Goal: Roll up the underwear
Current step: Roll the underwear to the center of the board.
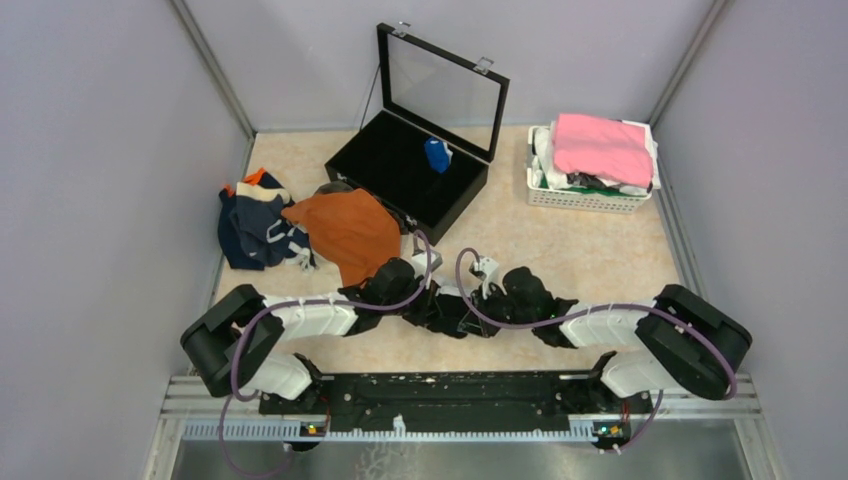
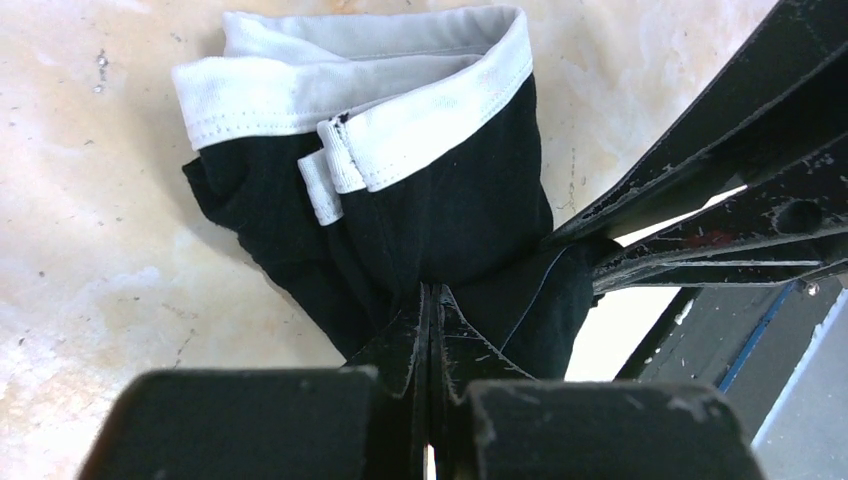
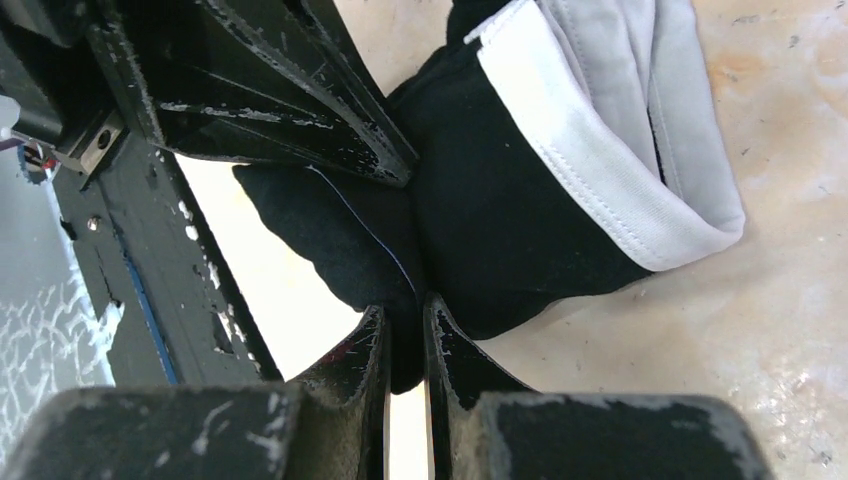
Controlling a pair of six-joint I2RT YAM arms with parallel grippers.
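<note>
Arms crowd over the middle of the table (image 1: 600, 260) by its near edge, so from above the black briefs (image 2: 440, 200) are almost wholly hidden under the two wrists and only a dark lump shows. The wrist cameras are clearer. The left gripper (image 2: 432, 300) has its fingers pressed together on a fold of the black cloth, and the right gripper (image 3: 405, 320) pinches the same bunched end from the other side, its fingers nearly touching with fabric between them. The two sets of tips sit just beside each other. The briefs lie on the table, folded narrow, with their long axis running from the pinched end out to the white waistband (image 2: 400, 110), which points away from both grippers. Which table edge that end faces cannot be told from above. Near the left edge lie a large rust-orange cloth (image 1: 350, 230) and a pile of mostly navy clothes (image 1: 255, 225), crumpled and touching. A black box (image 1: 400, 175) stands open at the far edge, holding a small blue bundle (image 1: 437, 155). A white basket (image 1: 585, 198) in the far right corner carries a pink cloth (image 1: 600, 145).
</note>
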